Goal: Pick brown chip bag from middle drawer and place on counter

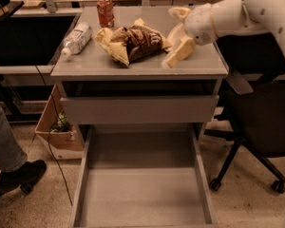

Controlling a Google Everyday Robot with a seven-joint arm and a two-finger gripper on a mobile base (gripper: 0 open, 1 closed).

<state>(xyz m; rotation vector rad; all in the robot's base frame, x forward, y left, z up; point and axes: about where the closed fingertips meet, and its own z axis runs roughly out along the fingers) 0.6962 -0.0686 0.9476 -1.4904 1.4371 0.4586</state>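
Observation:
The brown chip bag [133, 42] lies on the counter [142, 68], near its middle, dark brown with pale yellow ends. My gripper [175, 34] is open and empty just right of the bag, apart from it, one finger [178, 54] low over the counter's right side and the other finger further back. The middle drawer [80, 186] is pulled far out below, and its flat floor is bare.
A clear plastic bottle [76, 40] lies at the counter's left edge and a red can [105, 12] stands at the back left. A grey drawer with a tall front panel [137, 109] sits under the counter. An office chair [256, 127] is to the right, a cardboard box [57, 129] and a person's leg [9, 160] to the left.

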